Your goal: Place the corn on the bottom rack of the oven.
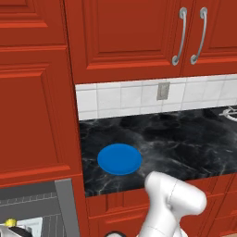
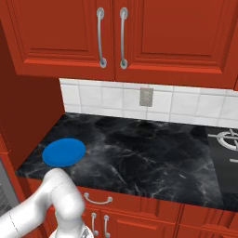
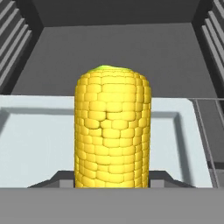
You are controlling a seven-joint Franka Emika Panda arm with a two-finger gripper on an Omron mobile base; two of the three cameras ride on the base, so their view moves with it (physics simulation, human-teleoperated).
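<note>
Inside the oven, claw grips corn.

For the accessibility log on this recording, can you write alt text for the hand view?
A yellow corn cob stands upright in the shut gripper, close to the camera. Behind it lies a pale bluish-white flat panel, and beyond that the oven shows its dark grey interior, with ribbed side walls to either side.

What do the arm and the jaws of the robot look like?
The arm is glossy white, made of thick rounded segments with smooth bulbous joints; thin dark seams show where segments meet. No cables show. In the hand view the jaws are small, dark grey and blocky.
</note>
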